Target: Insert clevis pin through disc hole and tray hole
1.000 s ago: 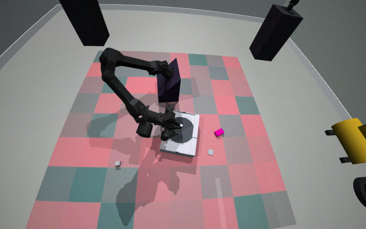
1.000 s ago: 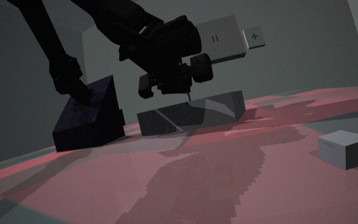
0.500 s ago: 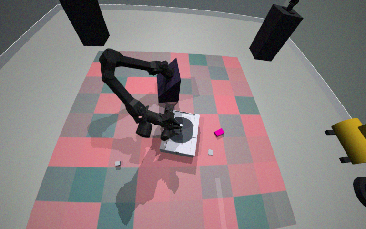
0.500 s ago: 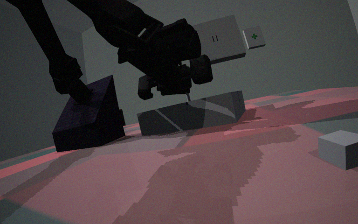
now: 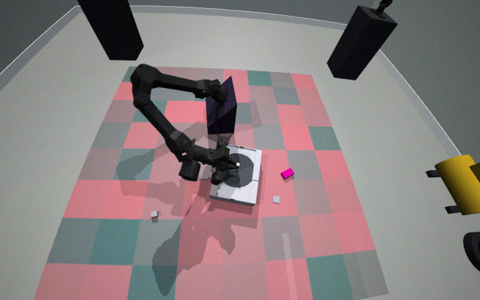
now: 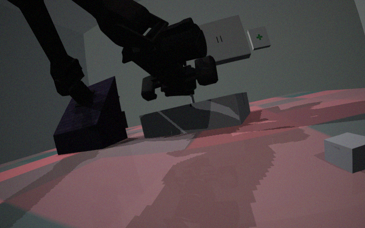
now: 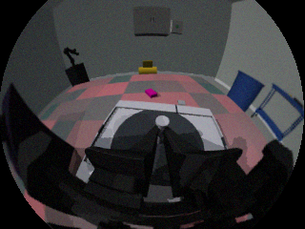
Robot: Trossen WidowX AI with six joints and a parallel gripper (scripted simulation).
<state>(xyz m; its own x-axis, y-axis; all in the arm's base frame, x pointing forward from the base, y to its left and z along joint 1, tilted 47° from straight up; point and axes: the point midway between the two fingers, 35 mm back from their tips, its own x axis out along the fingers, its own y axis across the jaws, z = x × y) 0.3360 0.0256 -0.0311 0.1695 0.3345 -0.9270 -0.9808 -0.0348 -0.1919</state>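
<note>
The tray (image 5: 222, 194) (image 6: 175, 123) (image 7: 107, 129) is showing white from above, and the disc (image 5: 247, 171) (image 7: 129, 129) inside it is looking dark grey. Under the tray, a chequered floor (image 5: 205, 282) (image 6: 120, 182) (image 7: 110, 88) is mixing pink, grey and teal squares. Near the tray, a small block (image 5: 287, 173) (image 7: 151, 93) is glowing magenta, and beside the tray a wedge-shaped base (image 5: 230, 118) (image 6: 88, 137) is showing deep purple-black.

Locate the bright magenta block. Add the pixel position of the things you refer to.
In the top view, the bright magenta block (image 5: 287, 173) (image 7: 151, 93) lies right of the white-rimmed steel tray (image 5: 254, 197) (image 7: 143, 104), above a small pale square block (image 5: 275, 199) (image 7: 181, 102).

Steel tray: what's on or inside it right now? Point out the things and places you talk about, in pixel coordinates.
The disc (image 5: 244, 177) (image 7: 131, 131) lies flat inside the tray (image 5: 256, 190) (image 7: 143, 104). The pin's head (image 5: 237, 164) (image 7: 162, 121) and gripper (image 5: 236, 166) (image 7: 160, 129) cover its middle; I can't see either hole.
</note>
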